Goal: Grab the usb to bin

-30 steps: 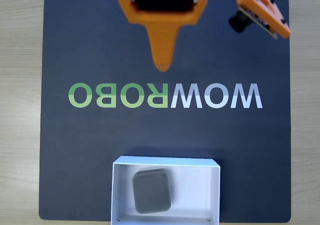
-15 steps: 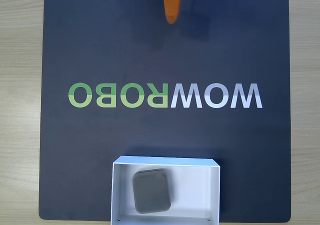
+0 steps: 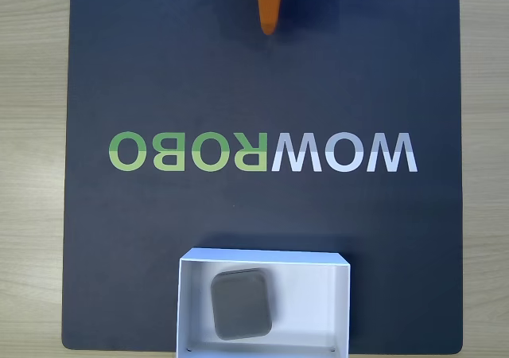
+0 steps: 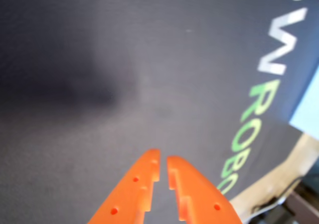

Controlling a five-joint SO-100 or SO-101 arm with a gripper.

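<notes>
Fixed view, usb [image 3: 242, 304] inside bin [image 3: 343, 310]; jaws nearly closed, empty

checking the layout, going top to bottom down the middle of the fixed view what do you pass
Gripper at the top edge → bare dark mat → WOWROBO lettering → far wall of the bin → the usb lying on the bin's floor.

Usb [image 3: 242, 305] inside bin [image 3: 343, 304], left of centre; bin on mat [image 3: 159, 239] near bottom edge
</notes>
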